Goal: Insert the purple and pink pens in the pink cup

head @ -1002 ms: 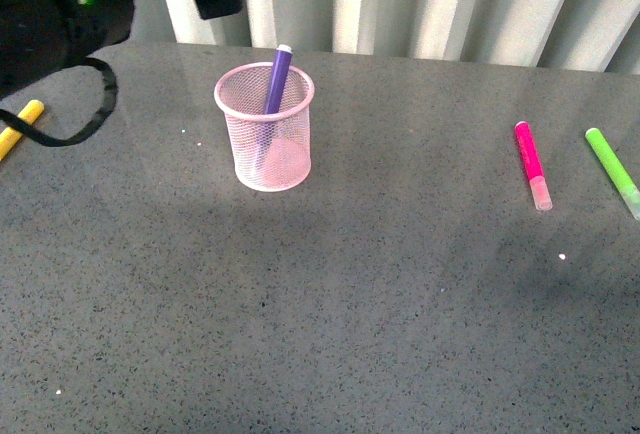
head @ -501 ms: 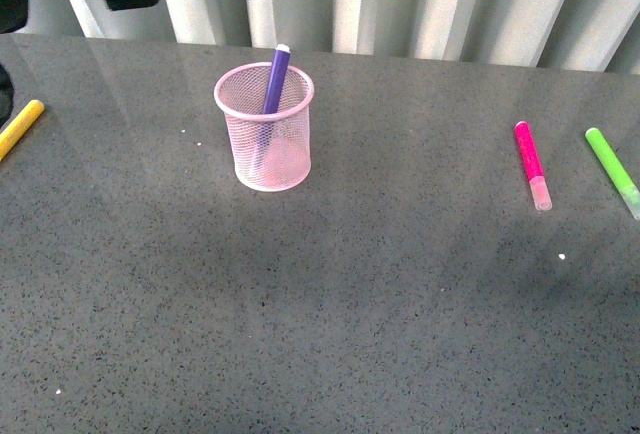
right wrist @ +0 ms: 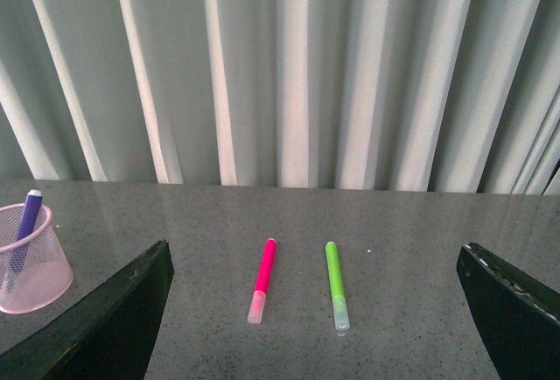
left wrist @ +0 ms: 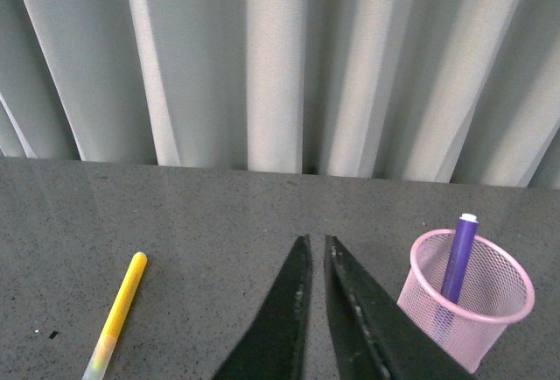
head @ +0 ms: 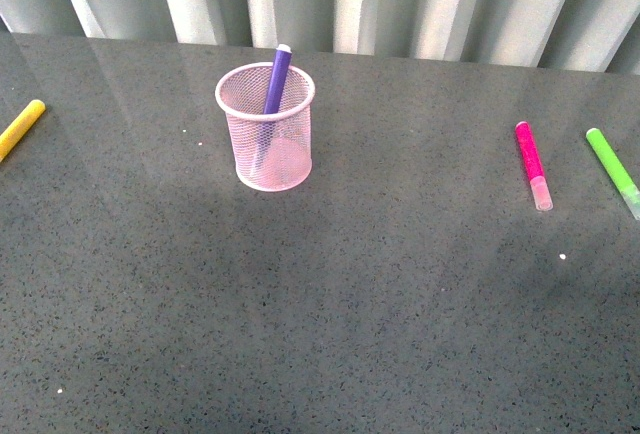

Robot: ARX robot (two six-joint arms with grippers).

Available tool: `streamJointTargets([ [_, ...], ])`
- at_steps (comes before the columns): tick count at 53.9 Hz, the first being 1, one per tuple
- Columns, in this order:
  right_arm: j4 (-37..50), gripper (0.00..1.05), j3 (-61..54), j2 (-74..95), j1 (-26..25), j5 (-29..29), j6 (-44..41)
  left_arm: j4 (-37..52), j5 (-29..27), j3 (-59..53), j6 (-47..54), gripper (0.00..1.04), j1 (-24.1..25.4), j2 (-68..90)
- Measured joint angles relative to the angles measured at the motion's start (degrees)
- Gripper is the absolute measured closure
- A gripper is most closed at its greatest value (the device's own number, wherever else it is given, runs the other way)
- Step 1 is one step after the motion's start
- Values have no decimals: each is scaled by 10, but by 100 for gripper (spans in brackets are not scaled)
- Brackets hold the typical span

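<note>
- Cup: the pink mesh cup (head: 265,129) stands upright on the grey speckled table (head: 330,304), at about 11 o'clock from the middle of the front view.
- The purple pen (head: 276,79) is inside the cup. Its lower end sits on the cup's floor, and its pale-tipped top sticks out past the rim, leaning toward 12 to 1 o'clock.
- The pink pen (head: 532,164) lies flat on the table at about 3 o'clock, well apart from the cup, with its translucent cap toward 6 o'clock.
- A green marker (head: 612,169) lies near the pink pen on its 3 o'clock side, roughly parallel and not touching it.
- A yellow marker (head: 20,129) lies at about 9 to 10 o'clock, at the edge of the front view.
- In its wrist view the left gripper (left wrist: 316,238) has its fingers drawn together with only a thin slit between them, gripping nothing. The cup and yellow marker lie beyond it.
- In its wrist view the right gripper (right wrist: 315,247) has its fingers spread wide and empty. The pink pen and green marker lie beyond, between them.
</note>
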Motion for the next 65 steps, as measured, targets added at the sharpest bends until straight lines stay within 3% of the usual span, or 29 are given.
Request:
streamJointTargets([
  [24, 0, 7, 0, 0, 0, 0, 0, -110, 54, -80, 2, 101, 61, -189],
  [65, 0, 7, 0, 0, 0, 0, 0, -365, 57, -114, 2, 101, 61, -487],
])
